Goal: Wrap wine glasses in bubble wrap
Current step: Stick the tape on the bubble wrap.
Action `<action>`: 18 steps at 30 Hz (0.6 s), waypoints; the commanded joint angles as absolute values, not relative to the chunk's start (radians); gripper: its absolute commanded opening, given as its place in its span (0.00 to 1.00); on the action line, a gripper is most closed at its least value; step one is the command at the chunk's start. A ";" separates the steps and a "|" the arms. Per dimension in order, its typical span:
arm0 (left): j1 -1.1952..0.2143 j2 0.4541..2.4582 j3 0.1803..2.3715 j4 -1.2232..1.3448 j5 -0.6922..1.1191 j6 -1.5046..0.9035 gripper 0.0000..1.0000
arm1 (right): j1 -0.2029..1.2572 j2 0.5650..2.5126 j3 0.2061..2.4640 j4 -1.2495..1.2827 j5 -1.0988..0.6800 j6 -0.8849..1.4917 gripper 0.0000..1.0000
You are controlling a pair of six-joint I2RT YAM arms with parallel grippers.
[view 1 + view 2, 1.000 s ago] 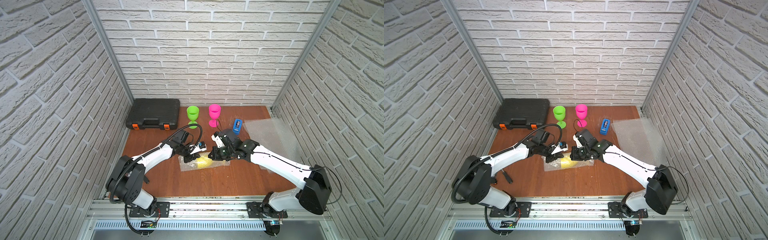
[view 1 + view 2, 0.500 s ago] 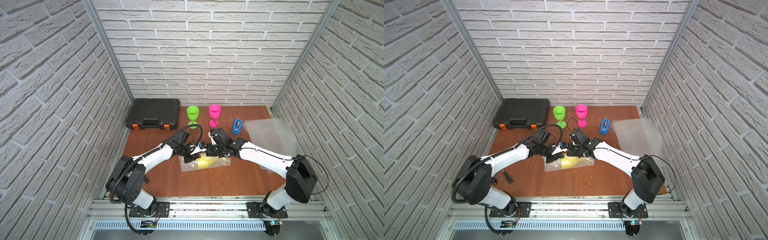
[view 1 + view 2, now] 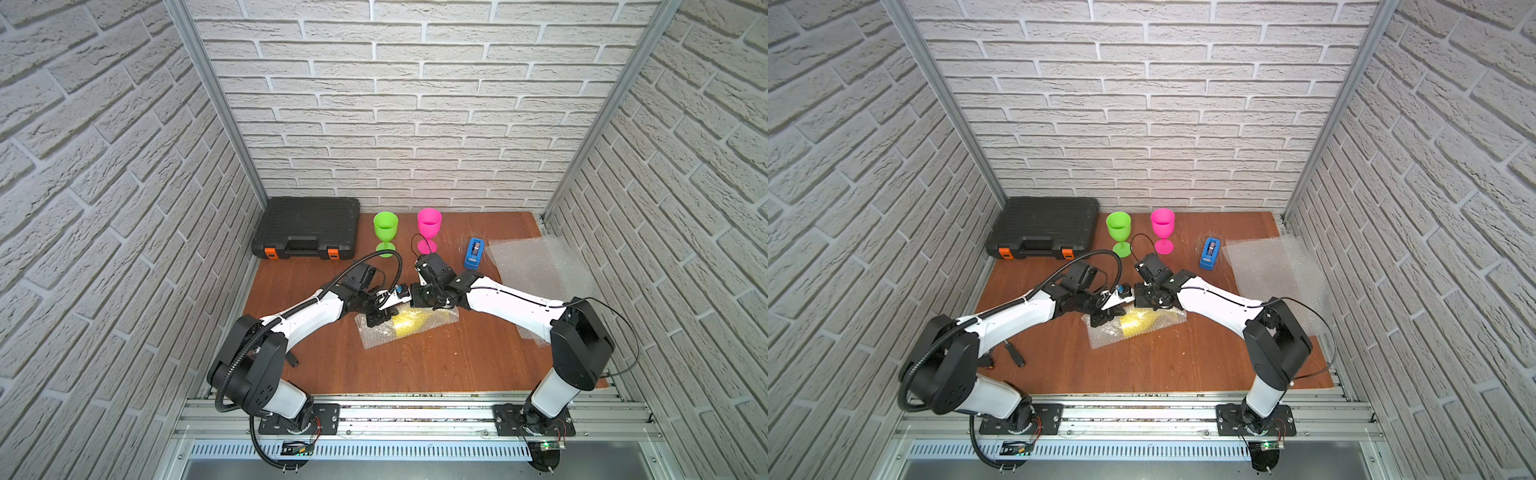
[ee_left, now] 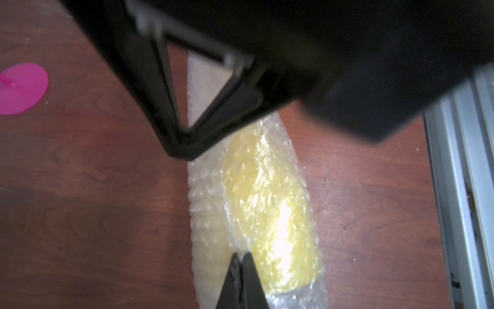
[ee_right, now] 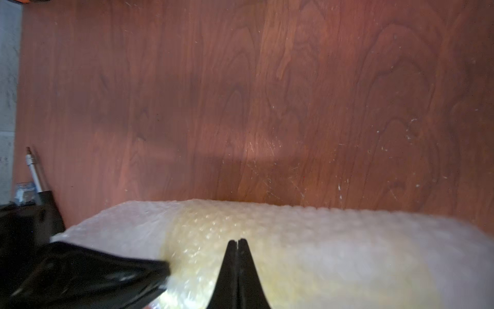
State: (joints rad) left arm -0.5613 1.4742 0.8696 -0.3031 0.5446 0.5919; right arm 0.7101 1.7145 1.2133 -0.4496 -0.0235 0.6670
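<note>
1. The yellow goblet [image 3: 409, 324] lies on its side at the middle of the tabletop [image 3: 415, 365], enclosed in a roll of bubble wrap [image 3: 376, 338]. Its colour shows through the film in both top views and both wrist views.
2. The wrap extends past the goblet at both ends, and the parcel rests flat on the wood.
3. The left end effector [image 4: 241, 255] has its jaws brought together. Its tips sit on the wrap at the edge of the yellow shape. Whether any film is pinched between them cannot be told.
4. The right end effector [image 5: 237, 241] is likewise closed, tip against tip. It rests on top of the wrapped goblet, near its middle, just beside the left one.
5. The green goblet [image 3: 385, 226] and the pink goblet [image 3: 429, 222] stand upright and unwrapped near the back wall, side by side but apart. Each bowl shows only its own colour inside.
6. A black tool case [image 3: 307, 226] with orange latches lies shut in the back left corner, its contents hidden.
7. A blue tape dispenser [image 3: 473, 253] stands to the right of the pink goblet.
8. Spare sheets [image 3: 536, 262] of bubble wrap lie flat along the right edge, well apart from the parcel.
</note>
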 commanded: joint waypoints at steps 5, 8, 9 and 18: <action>-0.590 1.451 0.827 -0.290 0.546 0.610 0.00 | 0.723 1.687 1.178 -0.375 -0.053 0.680 0.03; -0.596 1.441 0.825 -0.289 0.545 0.618 0.00 | 0.712 1.692 1.188 -0.382 -0.080 0.684 0.03; -0.598 1.437 0.825 -0.291 0.542 0.621 0.00 | 0.710 1.693 1.190 -0.382 -0.093 0.686 0.03; -0.612 1.430 0.821 -0.288 0.519 0.635 0.00 | 0.695 1.723 1.227 -0.444 -0.111 0.690 0.03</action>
State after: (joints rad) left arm -0.5991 1.4441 0.8421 -0.2794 0.5213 0.6159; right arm 0.6994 1.7226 1.2030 -0.4278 -0.1101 0.6815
